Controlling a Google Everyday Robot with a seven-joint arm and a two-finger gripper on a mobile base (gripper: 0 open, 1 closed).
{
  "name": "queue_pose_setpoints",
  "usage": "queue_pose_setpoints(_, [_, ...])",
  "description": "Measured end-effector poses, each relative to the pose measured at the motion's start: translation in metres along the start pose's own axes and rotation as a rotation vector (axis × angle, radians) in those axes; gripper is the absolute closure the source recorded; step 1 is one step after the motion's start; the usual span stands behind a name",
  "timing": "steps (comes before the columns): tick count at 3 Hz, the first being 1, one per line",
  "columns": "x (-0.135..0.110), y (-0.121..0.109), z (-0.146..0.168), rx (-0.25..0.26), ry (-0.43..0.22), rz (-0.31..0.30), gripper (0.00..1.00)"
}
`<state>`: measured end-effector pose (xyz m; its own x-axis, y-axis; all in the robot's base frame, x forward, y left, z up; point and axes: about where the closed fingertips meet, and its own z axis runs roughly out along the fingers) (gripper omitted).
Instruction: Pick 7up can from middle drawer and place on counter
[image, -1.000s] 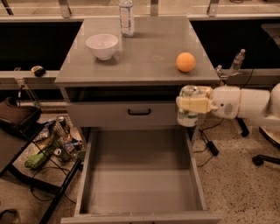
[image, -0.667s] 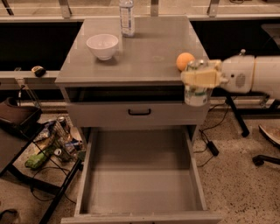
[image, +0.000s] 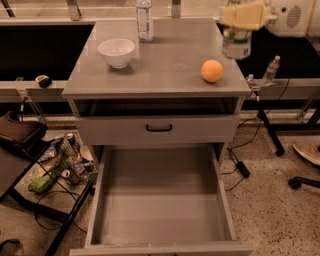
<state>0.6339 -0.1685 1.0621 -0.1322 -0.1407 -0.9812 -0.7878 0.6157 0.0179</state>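
Up at the top right of the camera view, the gripper (image: 242, 18) sits at the end of a white arm (image: 295, 17) that reaches in from the right. Its pale yellow fingers (image: 250, 15) are closed around the top of the 7up can (image: 236, 44), which hangs upright below them, pale with green markings. The can is in the air, clear of any surface, and lines up with the right rear edge of the counter (image: 170, 62); whether it is fully over the top or just past the edge cannot be told.

On the counter a white bowl (image: 116, 51) stands at the left, a clear plastic bottle (image: 144, 19) stands upright at the rear behind the bowl, and an orange (image: 212, 70) lies near the right front, below and a little left of the can. All three are well apart from one another.

Under the counter is a dark open slot, then a closed grey drawer front (image: 200, 131) with a black handle (image: 159, 128). Below that the middle drawer (image: 160, 210) is pulled far out toward the camera, showing its bare grey floor and thin side walls.

Left of the cabinet, on the floor, lies a clutter of cans and wrappers (image: 65, 160) among dark cables. To the right, a small bottle (image: 270, 70) stands on a ledge beside the cabinet.
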Motion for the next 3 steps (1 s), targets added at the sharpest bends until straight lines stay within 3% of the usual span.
queue_pose_setpoints(1, [-0.047,-0.074,0.018,0.137,-0.171,-0.047,1.00])
queue_pose_setpoints(2, [-0.060,-0.124,0.032,0.252,-0.265,-0.051,1.00])
queue_pose_setpoints(3, [-0.044,-0.165,0.063,0.340,-0.241,-0.017,1.00])
